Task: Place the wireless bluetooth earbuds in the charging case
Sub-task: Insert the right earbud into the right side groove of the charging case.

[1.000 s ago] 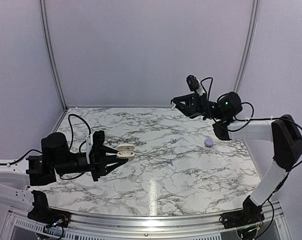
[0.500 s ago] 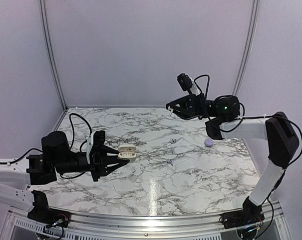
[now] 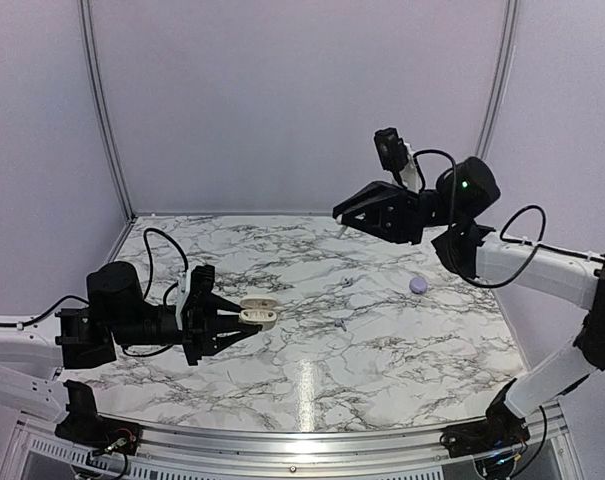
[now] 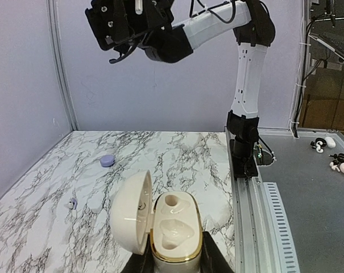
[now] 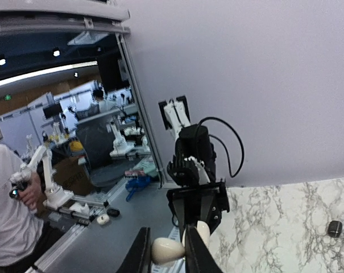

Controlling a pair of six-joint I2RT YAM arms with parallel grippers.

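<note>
Right pincer (image 3: 340,214) hangs high over the far half of the marble table (image 3: 362,360), its 2 fingers (image 5: 141,253) drawn close on a white earbud (image 5: 167,250), a bean-shaped piece pinched between them in the wrist view and only a pale speck under the tips from overhead

Across the slab the left pincer (image 3: 240,322), reaching out level from the near left corner, is clamped on the base of the cream charging case (image 4: 172,230), which appears to ride clear of the marble. The case sits upright in the grip, gold-rimmed, its lid (image 4: 132,213) swung open to the left in the left wrist view and 2 moulded sockets turned up toward the camera. The 2 pincers are well apart, the right one higher and nearer the back wall

On the marble, past the middle of the slab, lies a tiny lilac earbud (image 4: 73,203). Nearer the right arm rests a rounded lilac piece (image 4: 107,161), larger than that bud, and whether it is a case or a bud cannot be told from here. Beyond the table's rail, on a grey bench (image 4: 308,199), a scatter of small black, white and pink pieces (image 4: 319,143) sits in a cluster, too small to name
</note>
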